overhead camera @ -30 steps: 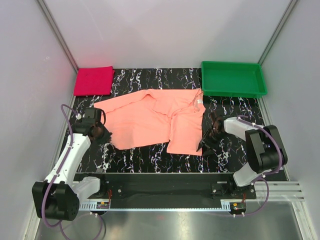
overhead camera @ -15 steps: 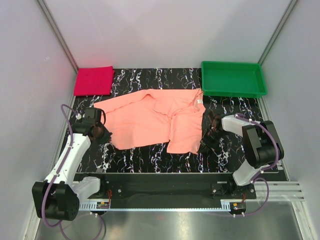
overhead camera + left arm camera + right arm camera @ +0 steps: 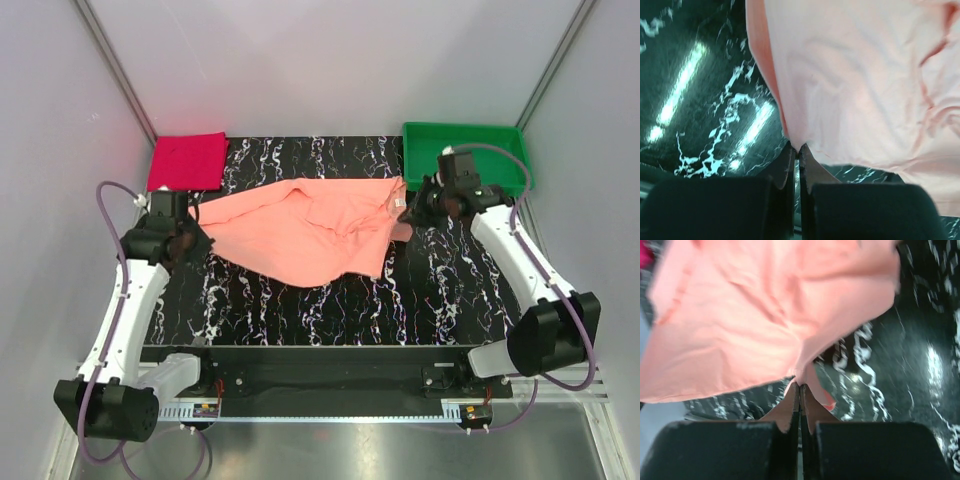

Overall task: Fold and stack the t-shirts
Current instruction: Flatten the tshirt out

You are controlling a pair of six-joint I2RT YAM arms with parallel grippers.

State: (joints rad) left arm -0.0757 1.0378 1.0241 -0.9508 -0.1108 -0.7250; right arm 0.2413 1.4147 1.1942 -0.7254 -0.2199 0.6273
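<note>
Shirt, pink (image 3: 310,240): stretched between both grippers, left of tray (image 3: 430,155) | left gripper (image 3: 797,150): clenched on its edge farthest from tray | right gripper (image 3: 800,387): clenched on its edge beside tray | red shirt (image 3: 187,161): folded, far left of tray

Shut the right gripper (image 3: 413,213) on the near right hem of the salmon-pink shirt (image 3: 300,240) and carried it from the table's near right to the far right, beside the green tray (image 3: 420,140). Drew the left gripper (image 3: 200,238), clamped on the left hem, back along the left edge toward the magenta shirt (image 3: 187,160). Pulled the near hem rearward into a narrower, sagging band.
</note>
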